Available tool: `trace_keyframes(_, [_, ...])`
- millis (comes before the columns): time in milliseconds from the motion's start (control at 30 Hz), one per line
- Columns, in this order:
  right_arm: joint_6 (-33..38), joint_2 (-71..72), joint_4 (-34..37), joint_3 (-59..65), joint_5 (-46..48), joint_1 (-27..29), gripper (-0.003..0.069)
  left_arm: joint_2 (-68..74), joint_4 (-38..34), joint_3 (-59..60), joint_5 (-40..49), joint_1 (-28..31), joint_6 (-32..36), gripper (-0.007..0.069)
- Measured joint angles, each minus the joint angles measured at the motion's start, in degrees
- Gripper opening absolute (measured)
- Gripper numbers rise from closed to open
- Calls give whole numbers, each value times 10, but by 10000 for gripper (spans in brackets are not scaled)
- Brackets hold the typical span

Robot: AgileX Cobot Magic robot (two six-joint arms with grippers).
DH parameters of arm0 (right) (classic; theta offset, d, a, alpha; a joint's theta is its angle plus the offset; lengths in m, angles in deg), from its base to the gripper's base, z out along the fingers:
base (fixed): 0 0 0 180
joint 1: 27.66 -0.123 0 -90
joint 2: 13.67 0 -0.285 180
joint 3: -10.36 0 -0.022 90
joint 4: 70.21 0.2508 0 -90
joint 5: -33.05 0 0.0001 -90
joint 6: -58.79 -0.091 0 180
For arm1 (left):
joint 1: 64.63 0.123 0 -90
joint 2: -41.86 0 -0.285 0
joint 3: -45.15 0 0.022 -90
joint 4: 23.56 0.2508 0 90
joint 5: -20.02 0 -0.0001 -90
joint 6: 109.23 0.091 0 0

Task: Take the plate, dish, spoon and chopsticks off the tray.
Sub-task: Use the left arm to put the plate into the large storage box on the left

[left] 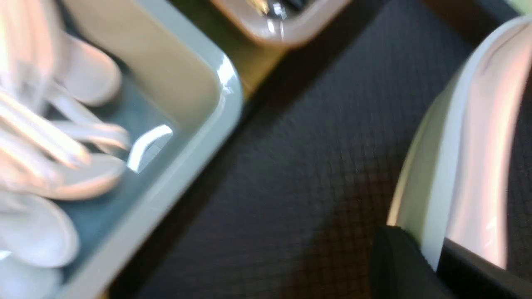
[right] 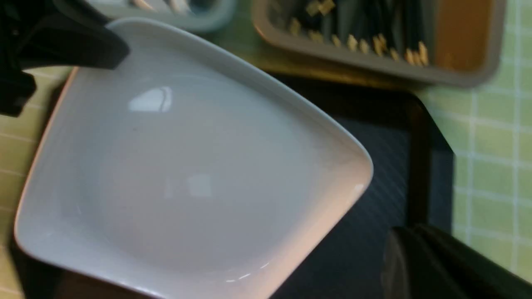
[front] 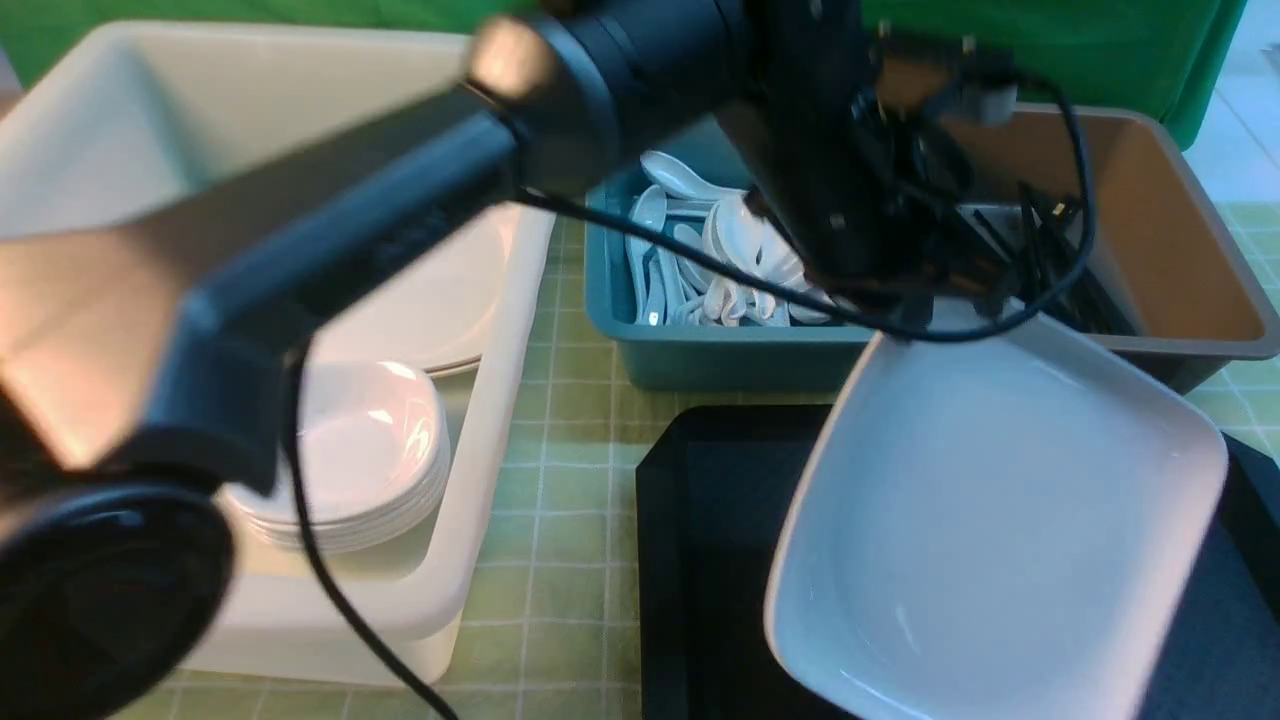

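My left gripper (front: 905,305) is shut on the far corner of the large white square plate (front: 1000,520) and holds it tilted above the black tray (front: 700,520). In the left wrist view its fingers (left: 399,261) pinch the plate's rim (left: 444,166) over the textured tray (left: 311,166). The right wrist view shows the plate (right: 187,166) from above, with the left gripper (right: 83,50) at its corner. My right gripper (right: 419,257) is shut and holds nothing, above the tray's (right: 374,232) right part. No loose spoon, chopsticks or small dish shows on the tray.
A blue bin (front: 720,360) with several white spoons stands behind the tray. A grey-brown bin (front: 1180,250) with black chopsticks is at the back right. A large white bin (front: 470,420) on the left holds stacked plates and small dishes (front: 360,450).
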Motion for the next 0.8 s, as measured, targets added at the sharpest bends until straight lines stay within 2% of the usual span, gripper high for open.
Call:
trace_keyframes(167, [30,-7,69,-47,1,0,1,-59,9,1,-2,19,10,3])
trace_keyframes(533, [54,-75,130,-174,15,-16,1,-167,-20,1,-20,154,10,3])
trace_keyframes(800, [54,-201,135,-309,3,-174,1,-212,-100,1,-20,367,7,3])
